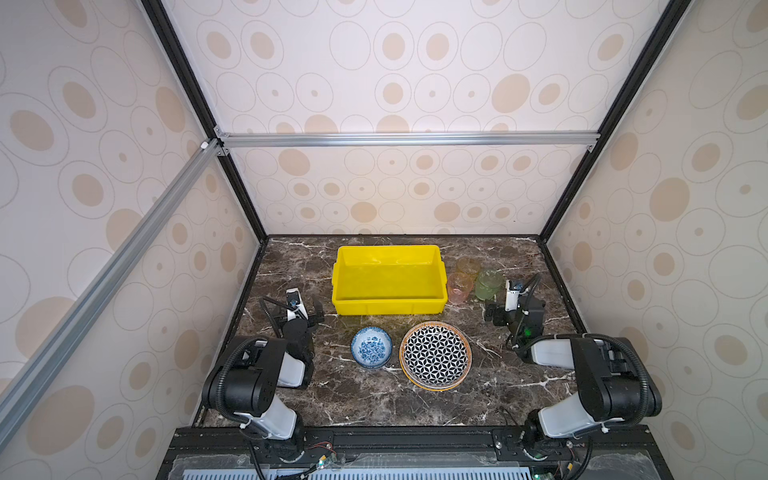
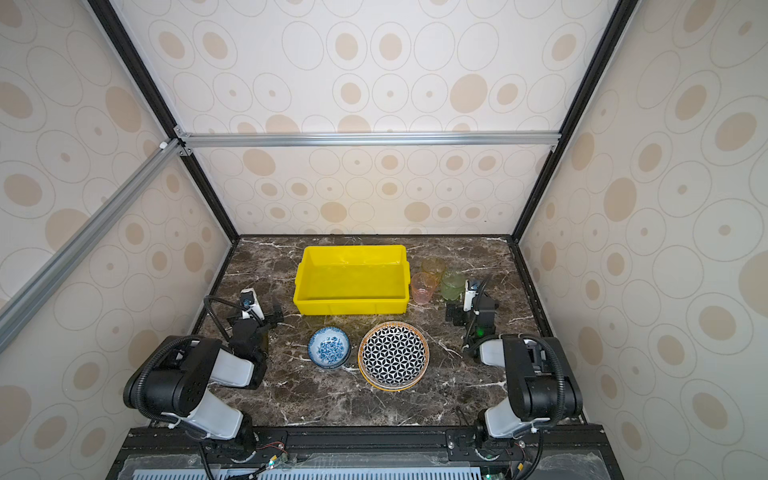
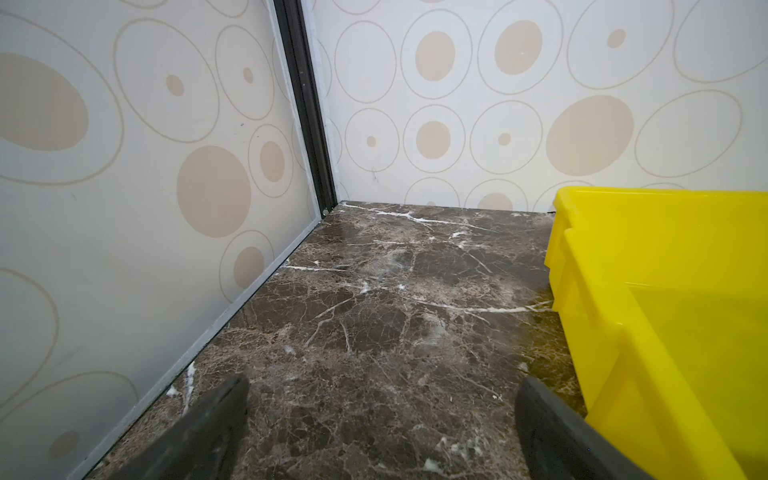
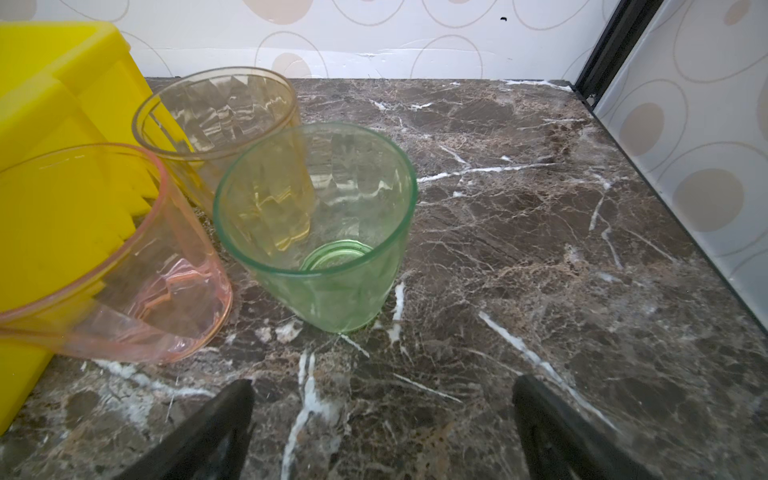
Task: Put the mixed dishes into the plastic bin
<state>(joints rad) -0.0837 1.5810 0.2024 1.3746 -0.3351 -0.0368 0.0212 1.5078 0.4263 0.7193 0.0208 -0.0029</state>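
Note:
The empty yellow plastic bin [image 1: 388, 306] [image 2: 351, 307] stands at the back middle of the marble table. Just right of it are three upright cups: pink [image 4: 124, 291], amber [image 4: 216, 112] and green [image 4: 324, 249], the pink and amber ones close against the bin's wall [image 4: 54, 124]. In front of the bin a blue-floral bowl [image 1: 371, 347] sits beside a black-white geometric plate [image 1: 435, 356]. My left gripper [image 3: 382, 386] [image 1: 301, 311] is open and empty, left of the bin's front corner [image 3: 615, 332]. My right gripper [image 4: 382, 386] [image 1: 513, 309] is open and empty, just short of the green cup.
Patterned enclosure walls close the table on three sides: the left wall [image 3: 124, 249] runs near the left gripper and the right wall [image 4: 706, 166] near the right one. Black corner posts [image 3: 307, 104] stand at the back. Bare marble [image 1: 374, 399] lies in front of the dishes.

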